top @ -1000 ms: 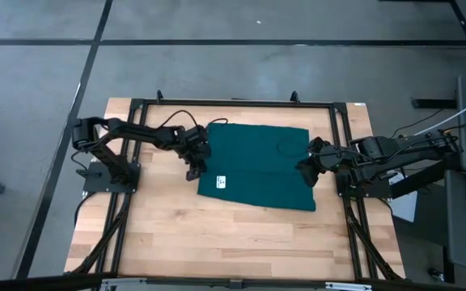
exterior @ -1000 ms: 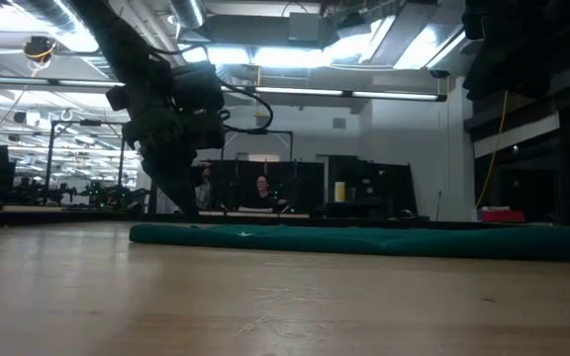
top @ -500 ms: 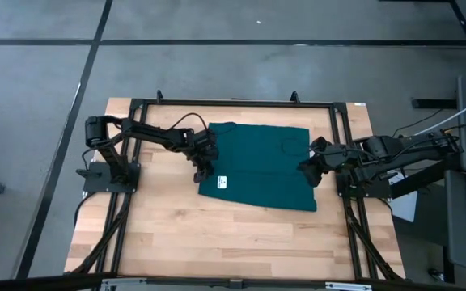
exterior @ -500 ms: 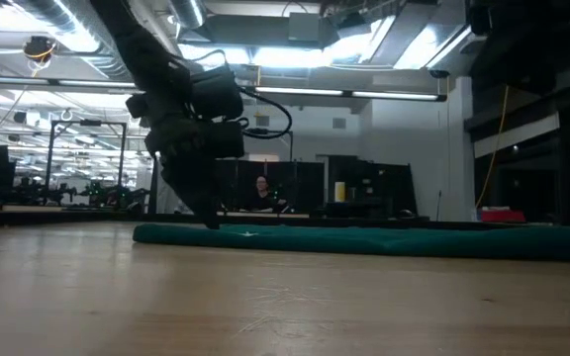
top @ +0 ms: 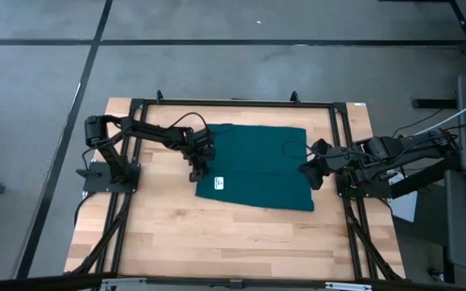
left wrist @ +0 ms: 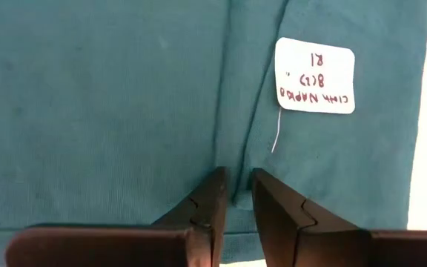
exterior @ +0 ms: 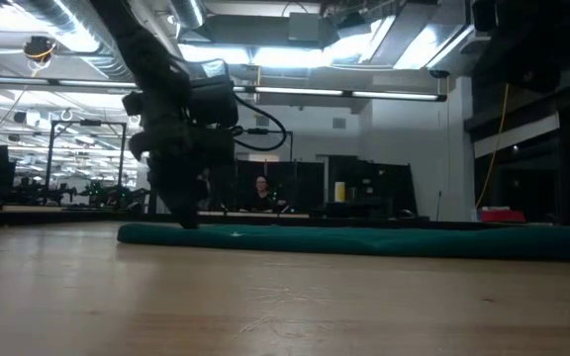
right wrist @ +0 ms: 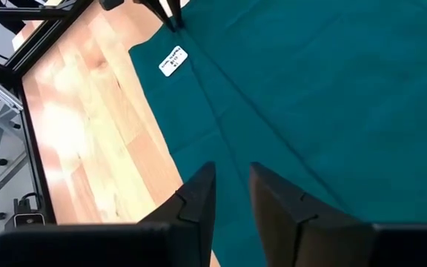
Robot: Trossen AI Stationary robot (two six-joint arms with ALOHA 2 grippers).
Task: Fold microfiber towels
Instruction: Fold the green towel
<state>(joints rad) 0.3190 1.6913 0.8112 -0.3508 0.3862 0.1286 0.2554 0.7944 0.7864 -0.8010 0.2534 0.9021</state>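
Your towel (top: 256,166) lies flat on the wooden table (top: 201,234), toward the far half, between the two arms, with its white label (top: 219,183) near the front corner on the left arm's side. From above, a fold line runs across it, so it looks doubled over, though you cannot count the layers. The left gripper (top: 196,171) sits at the towel's left edge, just beside the label; in the left wrist view its jaws stand only a narrow slit apart, tips pressed down at a crease in the cloth (left wrist: 124,111) (a thin ridge of fabric seems to run into the gap, but whether it is truly pinched is hard to make out). The label's handwriting (left wrist: 315,76) shows upside down there and is only partly readable. The right gripper (top: 311,175) is at the opposite edge of the towel; in the right wrist view its jaws are a little apart above the cloth (right wrist: 310,111), and no fabric is caught between them, since the tips are in plain view well clear of the towel. In the low view the towel (exterior: 364,240) is a thin green strip on the table, the left arm (exterior: 181,109) coming down on its end, and the right gripper does not show clearly. A person (exterior: 261,188) sits far behind, dim and small.
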